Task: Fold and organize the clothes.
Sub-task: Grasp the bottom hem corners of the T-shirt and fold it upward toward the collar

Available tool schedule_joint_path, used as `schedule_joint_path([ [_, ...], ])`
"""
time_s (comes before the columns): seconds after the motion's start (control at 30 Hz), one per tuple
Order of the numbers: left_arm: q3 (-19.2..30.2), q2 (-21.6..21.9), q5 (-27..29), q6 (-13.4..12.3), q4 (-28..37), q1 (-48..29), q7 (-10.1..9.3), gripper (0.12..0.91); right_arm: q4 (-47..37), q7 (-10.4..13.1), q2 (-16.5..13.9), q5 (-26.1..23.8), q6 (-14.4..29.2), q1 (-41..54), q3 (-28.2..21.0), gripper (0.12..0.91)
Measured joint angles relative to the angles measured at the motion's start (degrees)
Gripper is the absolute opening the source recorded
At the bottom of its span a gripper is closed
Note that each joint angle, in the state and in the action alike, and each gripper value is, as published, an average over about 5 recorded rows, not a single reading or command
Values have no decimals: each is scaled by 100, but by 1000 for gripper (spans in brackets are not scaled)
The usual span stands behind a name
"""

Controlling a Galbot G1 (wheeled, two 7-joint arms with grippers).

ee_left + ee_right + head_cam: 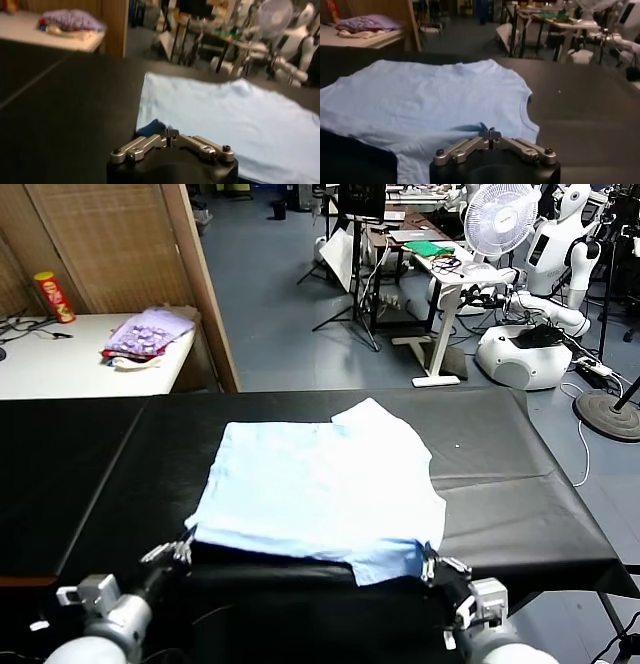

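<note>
Pale blue T-shirt (pixel 320 489) lies on black-draped desk (pixel 90 474), near edge held up, thin soft fabric, slightly wrinkled. Left gripper (pixel 183 548) pinches its near-left corner, right gripper (pixel 432 568) clamps the near-right corner; fingertips visible at cloth edge. Purple clothes heap (pixel 150 332) and red can (pixel 54 296) sit on white side table (pixel 60 369) behind.

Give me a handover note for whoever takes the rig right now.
Left gripper: shut on the near left corner of the T-shirt.
Right gripper: shut on the near right corner of it.
T-shirt: far part on the black table, near edge held up at the table's front.
Done: both corners pinched.
Left: every fold, then putting it away.
</note>
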Motion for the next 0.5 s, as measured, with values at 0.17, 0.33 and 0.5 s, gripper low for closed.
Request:
schedule_joint_path([
  [0.17, 262, -74, 407, -137, 448, -572, 17, 126, -596, -196, -124, -26, 300, 562, -163, 122],
  [0.33, 491, -110, 790, -224, 915, -1014, 28, 126, -1158, -349, -210, -168, 611, 1030, -330, 122],
  [0.5, 640, -115, 1205, -314, 1326, -1300, 31, 126, -1689, -492, -204, -347, 916, 1390, -471, 122],
])
